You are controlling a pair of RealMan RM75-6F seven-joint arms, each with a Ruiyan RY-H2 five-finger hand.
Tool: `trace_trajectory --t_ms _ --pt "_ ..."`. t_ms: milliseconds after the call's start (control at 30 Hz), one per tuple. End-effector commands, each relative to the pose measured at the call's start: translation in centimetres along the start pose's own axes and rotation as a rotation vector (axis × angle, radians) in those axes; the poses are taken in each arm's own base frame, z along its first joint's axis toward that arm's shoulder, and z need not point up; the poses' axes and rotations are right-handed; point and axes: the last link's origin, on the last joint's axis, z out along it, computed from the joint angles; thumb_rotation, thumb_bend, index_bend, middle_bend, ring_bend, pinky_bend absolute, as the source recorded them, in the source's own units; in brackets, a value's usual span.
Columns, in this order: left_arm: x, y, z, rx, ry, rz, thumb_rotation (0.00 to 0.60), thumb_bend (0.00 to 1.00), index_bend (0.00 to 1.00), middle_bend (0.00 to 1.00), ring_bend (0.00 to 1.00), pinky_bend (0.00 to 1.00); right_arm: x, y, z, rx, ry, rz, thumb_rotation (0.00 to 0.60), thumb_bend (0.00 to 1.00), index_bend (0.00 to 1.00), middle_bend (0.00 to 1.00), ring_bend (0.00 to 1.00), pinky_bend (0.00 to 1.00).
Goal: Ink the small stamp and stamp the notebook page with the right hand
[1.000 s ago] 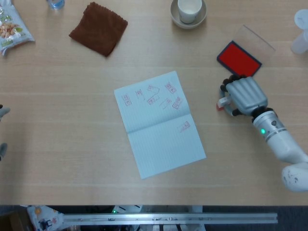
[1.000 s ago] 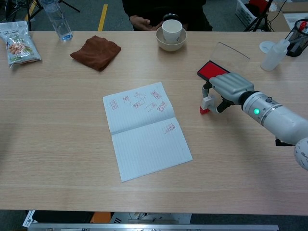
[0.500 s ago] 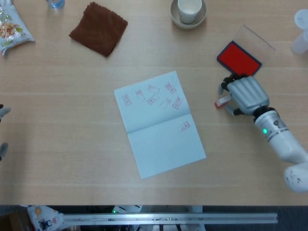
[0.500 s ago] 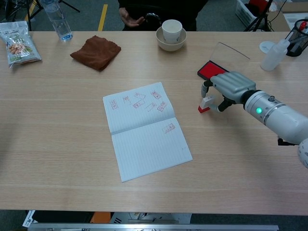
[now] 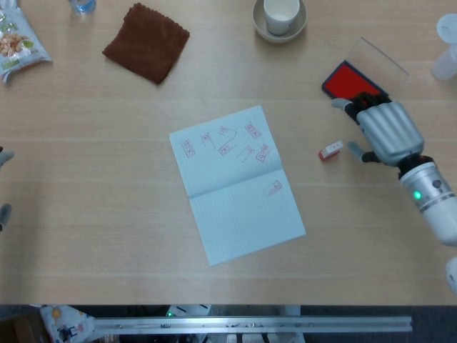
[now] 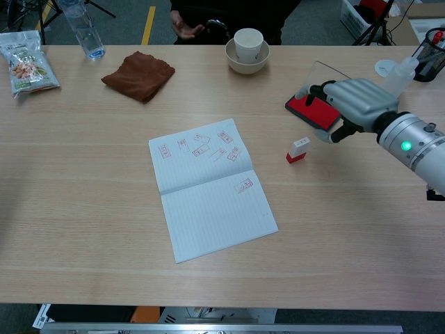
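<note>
The small white stamp with a red base (image 5: 330,151) (image 6: 298,149) stands alone on the table, right of the open notebook (image 5: 235,182) (image 6: 208,184). The notebook's upper page carries several red stamp marks and its lower page one. My right hand (image 5: 385,130) (image 6: 351,104) hovers open just right of the stamp, holding nothing, partly over the red ink pad (image 5: 348,81) (image 6: 311,109), whose clear lid is tipped back. Only grey fingertips (image 5: 3,156) of my left hand show at the left edge of the head view.
A brown cloth (image 5: 146,41) (image 6: 138,74) lies at the back left. A cup in a bowl (image 5: 280,17) (image 6: 248,47) stands at the back centre. A snack bag (image 6: 30,69), a water bottle (image 6: 81,28) and a white squeeze bottle (image 6: 397,78) sit near the far edge.
My right hand has let go of the stamp and moved right and back toward the ink pad, fingers spreading. The stamp stays on the table. The notebook has not moved.
</note>
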Motion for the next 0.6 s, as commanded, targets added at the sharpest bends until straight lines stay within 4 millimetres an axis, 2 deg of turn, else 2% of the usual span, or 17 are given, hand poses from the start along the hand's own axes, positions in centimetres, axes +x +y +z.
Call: trace_trajectory --t_ms 33,233,433,600 --pt "0.1 0.1 0.3 0.01 0.043 0.002 0.6 0.33 0.14 0.12 0.14 0.1 2.5 1.6 -2.5 -0.056 0.114 0.001 0.6 0.33 0.27 0.34 0.2 0.24" --pt "0.4 0.5 0.7 0.001 0.153 -0.03 0.6 0.32 0.14 0.12 0.15 0.1 4.1 4.8 -6.9 -0.189 0.229 -0.072 0.6 0.35 0.42 0.4 0.27 0.27" --pt "0.7 1.1 0.8 -0.016 0.231 -0.045 0.6 0.33 0.14 0.12 0.15 0.1 4.7 7.2 -11.6 -0.314 0.267 -0.071 0.6 0.36 0.46 0.43 0.31 0.28" --pt "0.8 1.7 0.9 -0.034 0.249 -0.05 0.6 0.33 0.14 0.12 0.15 0.1 4.8 8.2 -14.6 -0.384 0.28 -0.067 0.6 0.36 0.46 0.43 0.31 0.28"
